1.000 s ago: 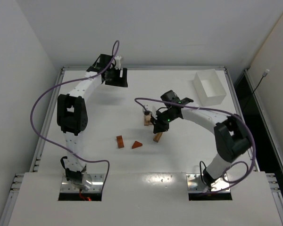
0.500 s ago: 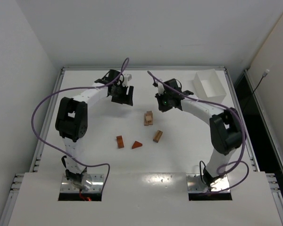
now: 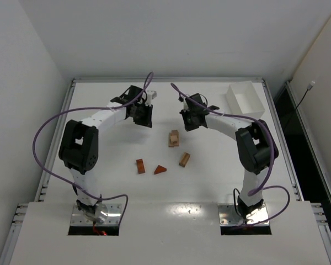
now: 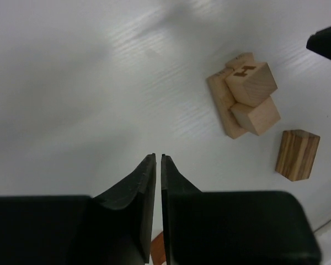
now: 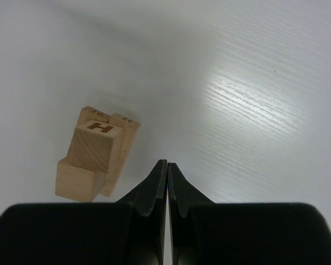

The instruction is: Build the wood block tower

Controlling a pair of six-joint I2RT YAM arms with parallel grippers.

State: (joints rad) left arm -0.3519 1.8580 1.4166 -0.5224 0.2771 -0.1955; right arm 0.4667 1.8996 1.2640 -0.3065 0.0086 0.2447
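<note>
My left end effector [image 3: 146, 118] and right end effector [image 3: 186, 123] are both clenched, empty. The tower [image 3: 174, 138] sits on the desk [image 3: 220, 165] between them, nearer my bases, touching neither.

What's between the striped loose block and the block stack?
Nothing visible. The striped block lies apart from the stack, with only bare table between them.

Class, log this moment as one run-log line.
left claw: shut, empty | right claw: shut, empty | tower: tan stack, untouched | loose blocks: three, beside tower
</note>
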